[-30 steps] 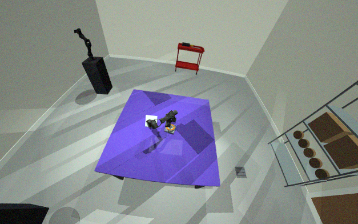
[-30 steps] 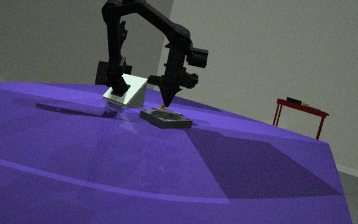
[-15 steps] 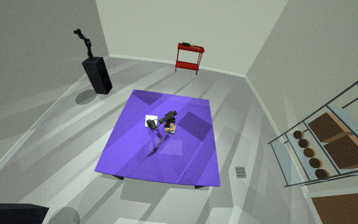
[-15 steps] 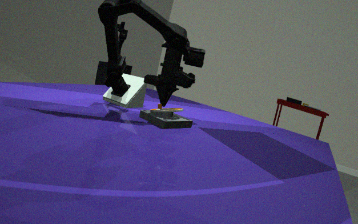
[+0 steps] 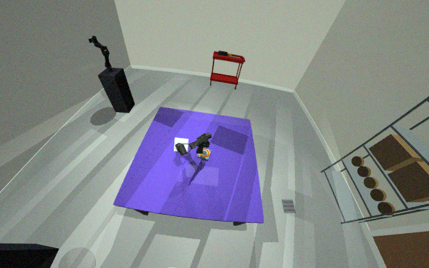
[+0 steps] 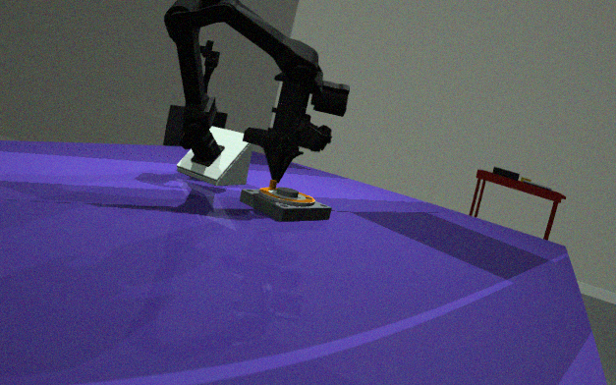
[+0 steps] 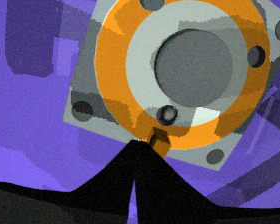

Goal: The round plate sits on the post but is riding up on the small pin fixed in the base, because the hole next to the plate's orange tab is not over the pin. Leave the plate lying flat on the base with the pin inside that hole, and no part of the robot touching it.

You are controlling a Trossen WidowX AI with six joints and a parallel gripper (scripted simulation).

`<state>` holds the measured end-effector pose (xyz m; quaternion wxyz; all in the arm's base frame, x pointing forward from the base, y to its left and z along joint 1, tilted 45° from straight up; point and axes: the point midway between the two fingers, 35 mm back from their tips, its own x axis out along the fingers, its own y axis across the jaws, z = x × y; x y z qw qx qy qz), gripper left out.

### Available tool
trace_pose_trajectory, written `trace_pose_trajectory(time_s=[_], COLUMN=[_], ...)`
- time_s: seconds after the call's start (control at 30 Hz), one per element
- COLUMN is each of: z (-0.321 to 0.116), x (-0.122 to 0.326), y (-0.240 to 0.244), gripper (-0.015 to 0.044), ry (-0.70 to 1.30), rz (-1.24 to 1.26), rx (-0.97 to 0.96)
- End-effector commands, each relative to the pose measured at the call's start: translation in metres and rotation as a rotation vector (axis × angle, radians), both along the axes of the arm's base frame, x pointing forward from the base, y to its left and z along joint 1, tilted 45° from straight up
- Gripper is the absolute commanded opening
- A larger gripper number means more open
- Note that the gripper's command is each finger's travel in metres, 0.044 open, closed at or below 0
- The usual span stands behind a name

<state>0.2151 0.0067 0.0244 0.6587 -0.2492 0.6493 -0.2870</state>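
My two bare fingers (image 5: 200, 152) (image 6: 276, 182) are clenched tip against tip, with nothing between them, and they point down at the rim of the plate. Just beside the tips, to their right in the wrist view, stands the orange tab (image 6: 273, 185) (image 7: 161, 143); whether I touch it I cannot tell. A little beyond the tab, the hole (image 7: 160, 116) next to it shows the small round pin (image 7: 168, 115) inside. Past that, the orange-ringed round plate (image 5: 207, 154) (image 6: 306, 198) (image 7: 110, 65) surrounds the thick post (image 5: 204, 152) (image 6: 288, 192) (image 7: 193, 67) and looks flat on the grey square base (image 5: 199, 156) (image 6: 305, 214) (image 7: 83, 75), which rests below my tips on the purple table (image 5: 181, 191) (image 6: 211, 295) (image 7: 31, 110). Farther from my fingers, the white wedge (image 5: 178, 140) (image 6: 233, 142) carries my arm's foot. Well apart, off the table, are a second black arm (image 5: 107, 55) (image 6: 211, 59) on a dark pedestal (image 5: 113, 89) (image 6: 174, 125) and a red two-shelf cart (image 5: 224, 79) (image 6: 521, 187).
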Motion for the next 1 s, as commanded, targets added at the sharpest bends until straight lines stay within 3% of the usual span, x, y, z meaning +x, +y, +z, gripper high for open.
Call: trace_pose_trajectory(time_s=[0.0, 0.3, 0.97], z=[0.008, 0.034, 0.027], x=[0.001, -0.001, -0.001], y=[0.006, 0.033, 0.027], gripper=[0.0, 0.0, 0.0], ry=[-0.012, -0.011, -0.003], rz=[0.002, 0.002, 0.007], rx=[0.004, 0.004, -0.005])
